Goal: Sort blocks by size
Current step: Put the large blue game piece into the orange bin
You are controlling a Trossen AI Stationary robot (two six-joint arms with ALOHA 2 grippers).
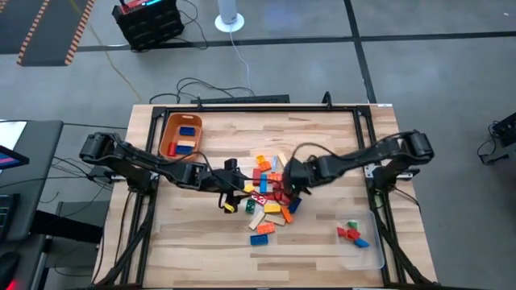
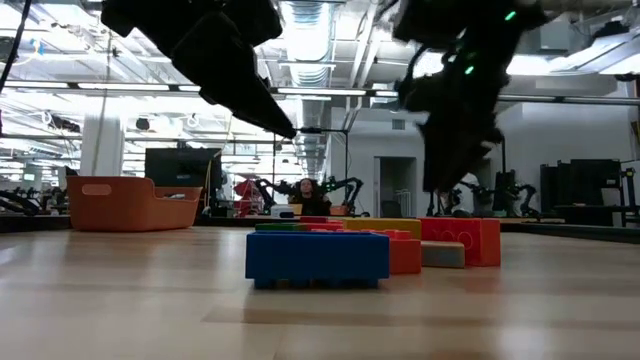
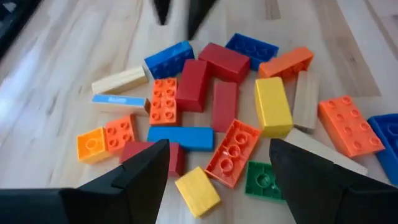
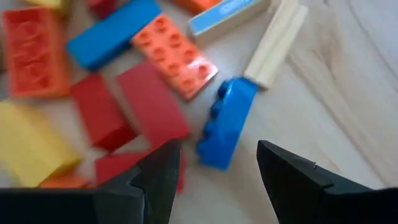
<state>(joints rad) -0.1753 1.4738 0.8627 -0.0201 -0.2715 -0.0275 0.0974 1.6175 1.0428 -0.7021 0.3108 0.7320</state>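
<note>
Both open and empty, the left gripper and right gripper flank the blocks mid-counter, ready to pick.

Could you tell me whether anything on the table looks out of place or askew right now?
Nothing looks damaged. Most blocks lie in a jumbled pile mid-table, some overturned, between the open left gripper and open right gripper. A few sit in the orange bin and clear tray.

table: light wood | on it: blocks, orange bin, clear tray
</note>
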